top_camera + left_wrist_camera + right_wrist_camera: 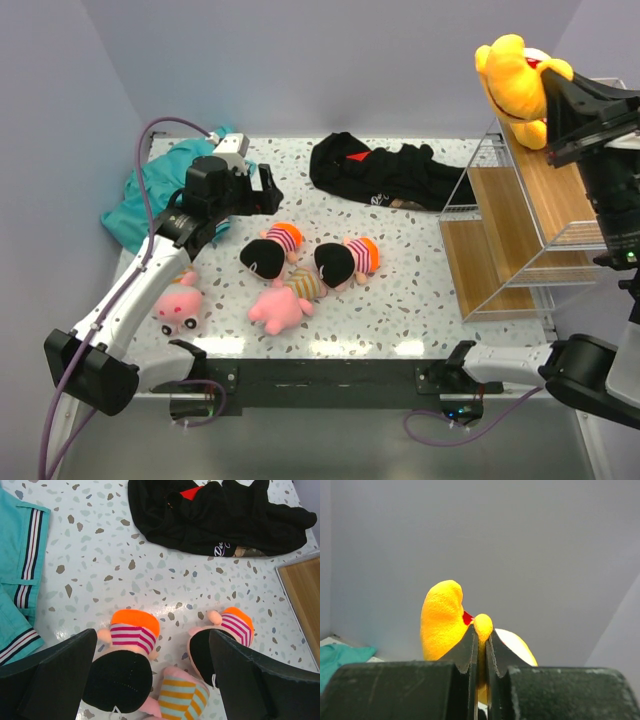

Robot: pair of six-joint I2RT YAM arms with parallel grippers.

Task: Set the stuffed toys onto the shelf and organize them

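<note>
Two black-haired dolls in striped tops [270, 250] [345, 260] lie mid-table, with a pink pig in a striped top [285, 302] just in front of them. Another pink pig [180, 306] lies at the left. My left gripper [265, 190] hovers open above the dolls. In its wrist view the left gripper [152, 632] frames the left doll [127, 655], the right doll [227, 630] and the striped pig [185, 700]. My right gripper [550, 88] is shut on a yellow bear [512, 80] high above the shelf [520, 220]. The right wrist view shows the right gripper [482, 636] pinching the bear [440, 620].
A black garment with a red mark [380, 170] [220, 515] lies at the back of the table. A teal polo shirt [150, 195] [17, 570] is bunched at the back left under my left arm. A shelf board edge [302, 595] shows at the right.
</note>
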